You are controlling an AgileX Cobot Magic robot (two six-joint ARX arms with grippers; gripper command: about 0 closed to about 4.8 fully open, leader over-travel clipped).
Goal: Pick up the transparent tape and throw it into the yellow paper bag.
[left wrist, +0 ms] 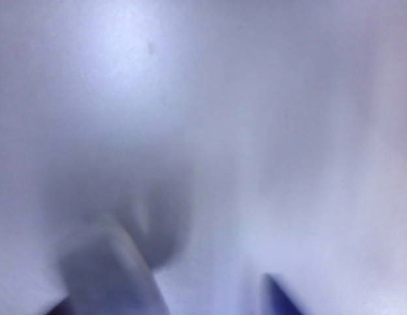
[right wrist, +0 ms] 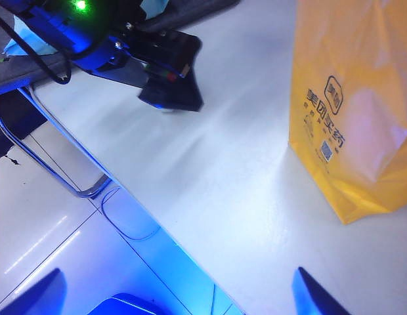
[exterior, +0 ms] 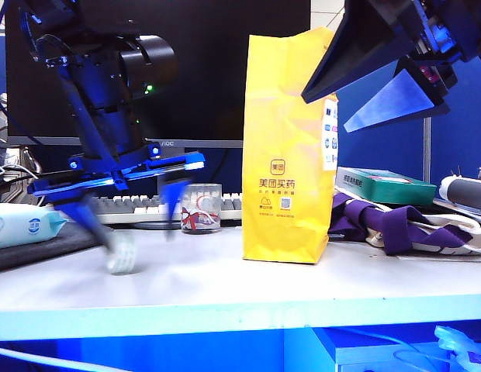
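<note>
The transparent tape [exterior: 122,256] is a small whitish ring tipped up on its edge on the white table [exterior: 248,287], left of centre, and it is blurred. My left gripper [exterior: 140,236] reaches down over it, one blue finger beside the roll and the other nearer the cup, jaws apart. The left wrist view is smeared: two dark fingers of the left gripper [left wrist: 197,295] with bare table between them, and no tape that I can make out. The yellow paper bag [exterior: 287,155] [right wrist: 348,111] stands upright at the centre. My right gripper [exterior: 326,115] [right wrist: 177,292] hangs open, high beside the bag's top, holding nothing.
A clear glass cup [exterior: 201,208] stands just behind the left gripper, in front of a keyboard [exterior: 140,205]. A pale blue wipes packet [exterior: 23,226] lies at far left. Right of the bag are a purple strap [exterior: 380,221] and a green box [exterior: 380,184]. The table's front edge [right wrist: 190,243] is close.
</note>
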